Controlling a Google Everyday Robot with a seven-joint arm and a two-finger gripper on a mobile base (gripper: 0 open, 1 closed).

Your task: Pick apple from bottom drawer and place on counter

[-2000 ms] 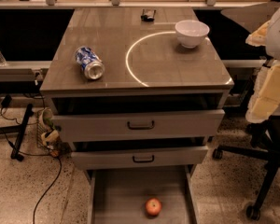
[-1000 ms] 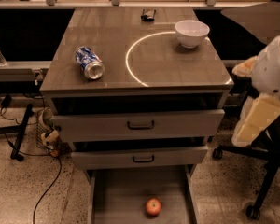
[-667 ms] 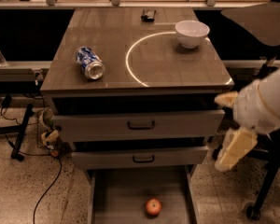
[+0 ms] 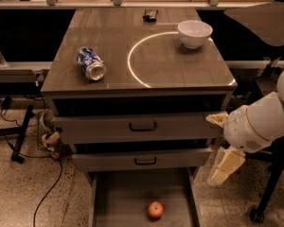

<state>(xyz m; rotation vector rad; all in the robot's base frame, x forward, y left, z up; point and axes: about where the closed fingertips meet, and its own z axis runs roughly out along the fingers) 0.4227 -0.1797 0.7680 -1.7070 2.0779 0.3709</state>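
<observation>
Gripper hanging to the right of the cabinet, apple lying in the open bottom drawer.

The apple [image 4: 155, 209] is sitting on the flat floor of the bottom drawer [image 4: 118, 202], roughly mid-width and clear of both side walls. The gripper [image 4: 225, 166] is hanging just beside the right end of the lower drawer front [image 4: 142, 160], up and to the right of the apple and not touching it; whether it is apart or together I cannot tell. On the counter [image 4: 109, 37], a blue-and-white can [image 4: 91, 64] is lying on its side at the left, and a white bowl [image 4: 194, 33] is standing far right, on the white circle line [image 4: 130, 60].
</observation>
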